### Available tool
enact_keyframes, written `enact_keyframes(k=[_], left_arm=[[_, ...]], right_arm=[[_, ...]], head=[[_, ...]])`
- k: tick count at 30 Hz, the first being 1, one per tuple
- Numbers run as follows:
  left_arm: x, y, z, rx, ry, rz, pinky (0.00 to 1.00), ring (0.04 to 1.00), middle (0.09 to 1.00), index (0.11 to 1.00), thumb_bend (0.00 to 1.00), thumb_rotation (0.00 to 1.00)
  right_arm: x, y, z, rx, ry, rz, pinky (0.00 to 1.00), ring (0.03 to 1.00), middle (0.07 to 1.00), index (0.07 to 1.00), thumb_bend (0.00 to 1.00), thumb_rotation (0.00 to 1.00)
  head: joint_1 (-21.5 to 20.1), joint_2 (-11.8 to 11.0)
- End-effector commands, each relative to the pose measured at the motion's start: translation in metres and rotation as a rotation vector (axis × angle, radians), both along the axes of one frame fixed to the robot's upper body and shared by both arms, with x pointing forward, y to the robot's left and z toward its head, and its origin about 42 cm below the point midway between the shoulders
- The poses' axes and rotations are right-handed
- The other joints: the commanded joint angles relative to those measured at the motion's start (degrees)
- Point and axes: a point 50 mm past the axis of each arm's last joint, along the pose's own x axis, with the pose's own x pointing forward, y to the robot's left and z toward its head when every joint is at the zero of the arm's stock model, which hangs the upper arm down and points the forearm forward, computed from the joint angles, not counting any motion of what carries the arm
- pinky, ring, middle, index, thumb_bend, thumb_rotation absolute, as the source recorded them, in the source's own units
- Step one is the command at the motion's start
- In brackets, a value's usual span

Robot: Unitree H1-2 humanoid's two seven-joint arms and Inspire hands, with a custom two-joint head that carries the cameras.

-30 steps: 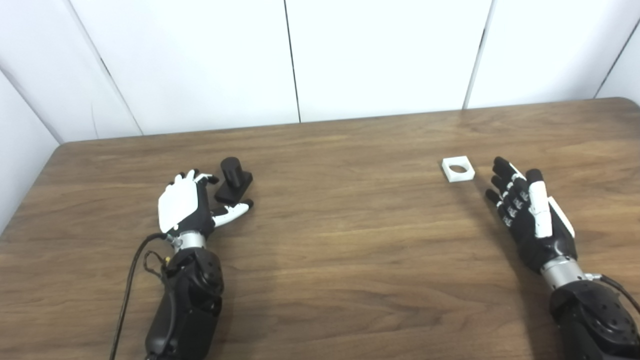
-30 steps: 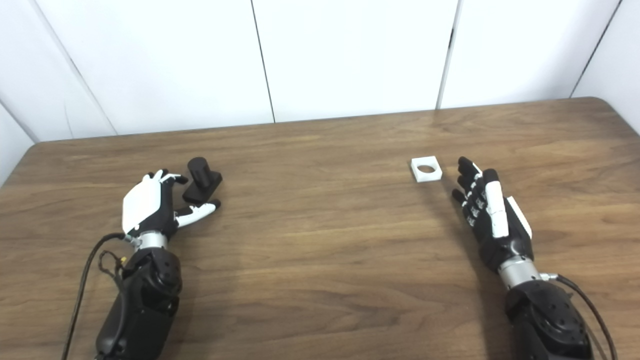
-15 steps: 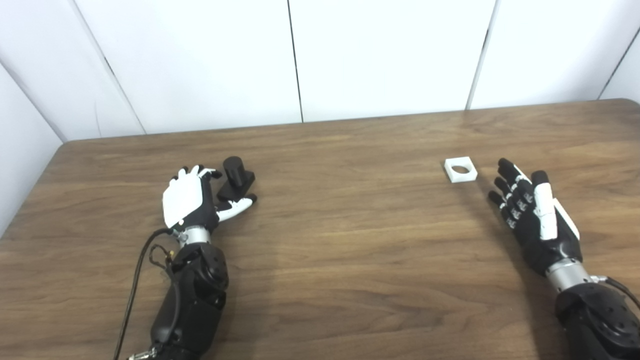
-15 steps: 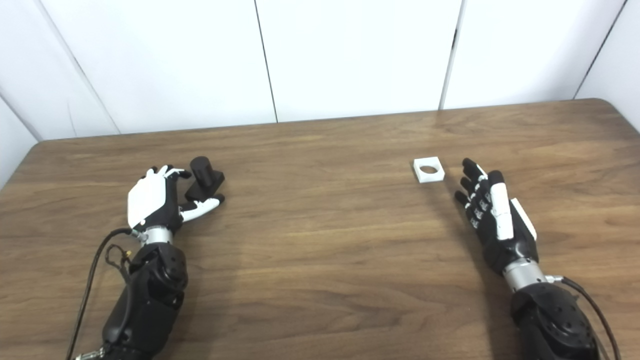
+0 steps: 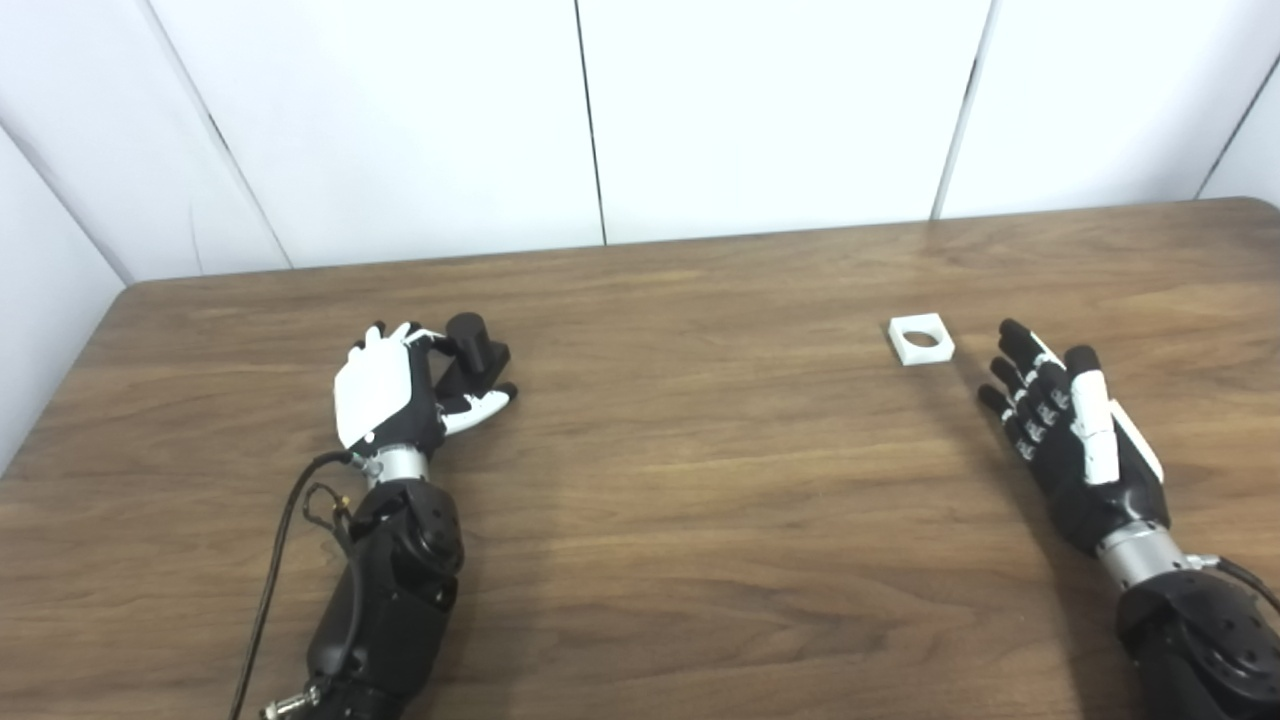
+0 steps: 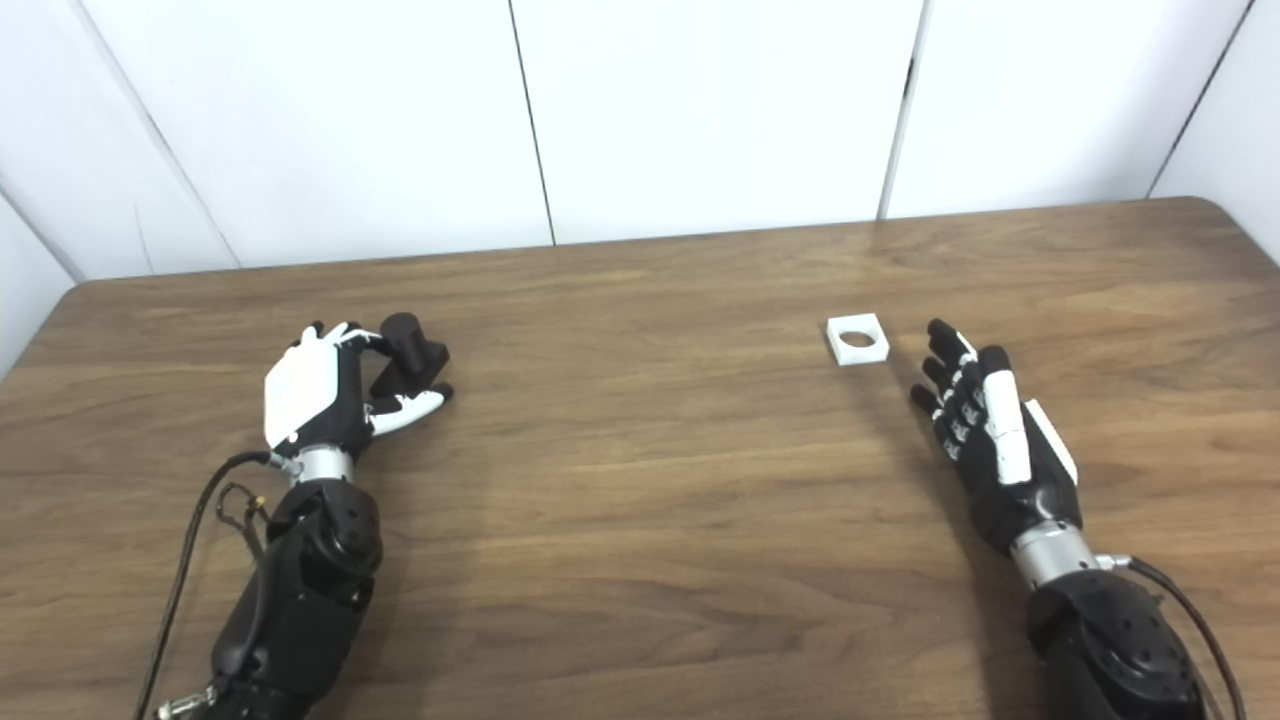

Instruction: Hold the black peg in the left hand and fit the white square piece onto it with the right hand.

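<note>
Left hand [image 5: 385, 395] curled partly around the black cylindrical peg on its flat base [image 5: 472, 350], apparently for a grip; firm hold unclear. Right hand [image 5: 1065, 430] lay spread wide, empty, near the white square holed piece [image 5: 921, 338] on the brown wooden table [image 5: 700, 480].

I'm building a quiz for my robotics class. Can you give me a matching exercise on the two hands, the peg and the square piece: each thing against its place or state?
Things:
1. black peg
2. white square piece
3. left hand
4. right hand

States:
A. open, fingers stretched, holding nothing
B. flat on the table, round hole up
C. curled around the peg
D. between fingers and thumb

Pairs: 1-D, 2-B, 3-C, 4-A
</note>
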Motion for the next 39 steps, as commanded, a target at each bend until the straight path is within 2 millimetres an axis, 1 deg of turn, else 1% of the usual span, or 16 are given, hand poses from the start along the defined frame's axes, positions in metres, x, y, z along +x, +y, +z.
enact_keyframes(k=[1, 4, 5, 6, 8, 25, 29, 34, 39], left_arm=[[0.01, 0.002, 0.012, 0.012, -0.046, 0.01, 1.0, 1.0, 0.899, 0.611, 0.73, 0.22], [0.008, 0.002, 0.01, -0.014, -0.067, 0.005, 1.0, 1.0, 0.899, 0.588, 0.75, 0.12], [0.008, 0.002, 0.009, -0.02, -0.071, 0.005, 1.0, 1.0, 0.9, 0.531, 0.62, 0.09], [0.007, 0.002, 0.009, -0.024, -0.075, 0.005, 1.0, 1.0, 0.901, 0.508, 0.56, 0.07], [0.006, 0.002, 0.008, -0.026, -0.08, 0.006, 1.0, 1.0, 0.899, 0.493, 0.53, 0.06], [0.0, -0.002, 0.006, -0.052, -0.082, -0.011, 1.0, 0.995, 0.882, 0.488, 0.52, 0.06], [-0.003, -0.003, 0.006, -0.06, -0.081, -0.018, 0.98, 0.991, 0.878, 0.488, 0.52, 0.06], [-0.008, -0.007, 0.007, -0.076, -0.066, -0.028, 0.99, 0.995, 0.881, 0.488, 0.52, 0.06], [-0.016, -0.011, 0.011, -0.118, -0.039, -0.038, 0.92, 0.994, 0.883, 0.489, 0.52, 0.06]], right_arm=[[0.001, -0.002, 0.01, -0.016, -0.033, 0.004, 1.0, 1.0, 1.0, 0.955, 0.64, 0.96], [0.002, -0.002, 0.01, -0.012, -0.037, 0.005, 1.0, 1.0, 1.0, 0.955, 0.63, 0.96], [0.002, -0.002, 0.01, -0.011, -0.038, 0.004, 1.0, 1.0, 1.0, 0.953, 0.63, 0.96], [0.002, -0.002, 0.01, -0.009, -0.038, 0.004, 1.0, 1.0, 0.999, 0.952, 0.63, 0.95], [0.002, -0.003, 0.011, -0.01, -0.04, 0.007, 1.0, 1.0, 0.998, 0.952, 0.63, 0.96], [0.002, -0.007, 0.013, 0.001, -0.042, 0.01, 1.0, 1.0, 1.0, 0.943, 0.65, 0.95], [0.003, -0.007, 0.014, -0.007, -0.045, 0.012, 1.0, 1.0, 0.998, 0.944, 0.65, 0.95], [0.003, -0.005, 0.015, -0.011, -0.044, 0.015, 1.0, 1.0, 1.0, 0.947, 0.64, 0.96], [0.003, -0.003, 0.016, -0.011, -0.042, 0.018, 1.0, 1.0, 1.0, 0.942, 0.65, 0.96]], head=[[0.0, 0.0], [0.0, 0.0], [0.0, 0.0], [0.1, 0.1], [0.1, 0.1], [0.2, 0.3], [0.2, 0.4], [0.1, 0.7], [-0.1, 1.0]])
